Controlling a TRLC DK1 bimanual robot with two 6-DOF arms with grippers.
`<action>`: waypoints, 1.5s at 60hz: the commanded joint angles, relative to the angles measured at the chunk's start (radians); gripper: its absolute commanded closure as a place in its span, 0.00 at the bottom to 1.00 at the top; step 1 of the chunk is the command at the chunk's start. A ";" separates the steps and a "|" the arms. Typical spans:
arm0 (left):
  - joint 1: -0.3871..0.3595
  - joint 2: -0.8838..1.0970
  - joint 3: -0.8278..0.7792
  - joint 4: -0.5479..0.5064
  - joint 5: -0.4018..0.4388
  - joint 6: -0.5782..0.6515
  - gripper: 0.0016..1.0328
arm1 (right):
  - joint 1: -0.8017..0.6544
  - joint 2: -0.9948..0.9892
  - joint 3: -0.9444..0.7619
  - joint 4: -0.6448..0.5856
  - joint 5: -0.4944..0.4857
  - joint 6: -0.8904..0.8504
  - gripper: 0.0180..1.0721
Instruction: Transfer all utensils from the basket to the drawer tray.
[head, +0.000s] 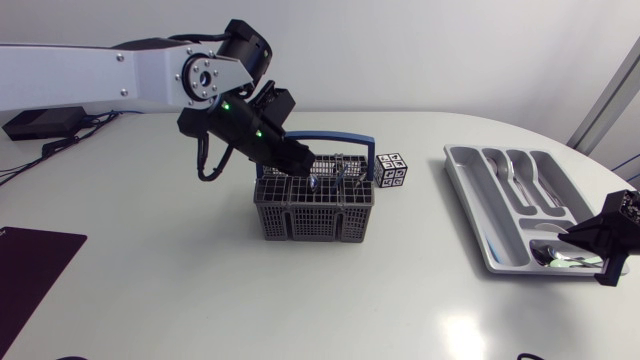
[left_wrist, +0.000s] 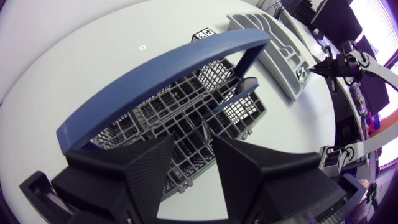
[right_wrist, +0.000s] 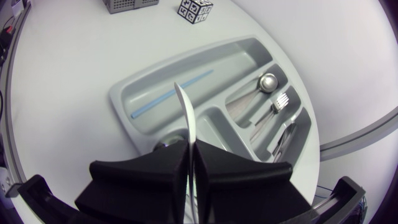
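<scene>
Hanging partly open just over the basket (head: 318, 208), the left jaws could snag its blue handle (left_wrist: 155, 78) going in, while the right jaws, pinching a thin utensil (right_wrist: 188, 118) above the tray (head: 470, 200), might drop it crooked.

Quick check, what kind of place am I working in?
Probably a robotics lab bench staging a kitchen chore: bare white table, marker-printed cube beside the cutlery basket, grey drawer tray.

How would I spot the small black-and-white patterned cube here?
On the white table, find the dark grey mesh basket with a blue handle near the middle. The cube stands beside it, on the side facing the light grey cutlery tray. It alone bears black-and-white squares.
</scene>
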 joint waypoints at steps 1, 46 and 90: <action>-0.003 -0.026 -0.045 0.021 -0.008 0.011 0.56 | -0.025 0.081 0.057 -0.014 0.014 -0.079 0.91; -0.046 -0.049 -0.142 0.166 -0.074 0.001 0.56 | -0.047 0.233 0.094 0.138 0.147 -0.129 0.40; -0.061 0.038 -0.100 0.188 -0.069 -0.076 0.60 | 0.150 -0.132 -0.136 0.059 0.038 0.171 0.13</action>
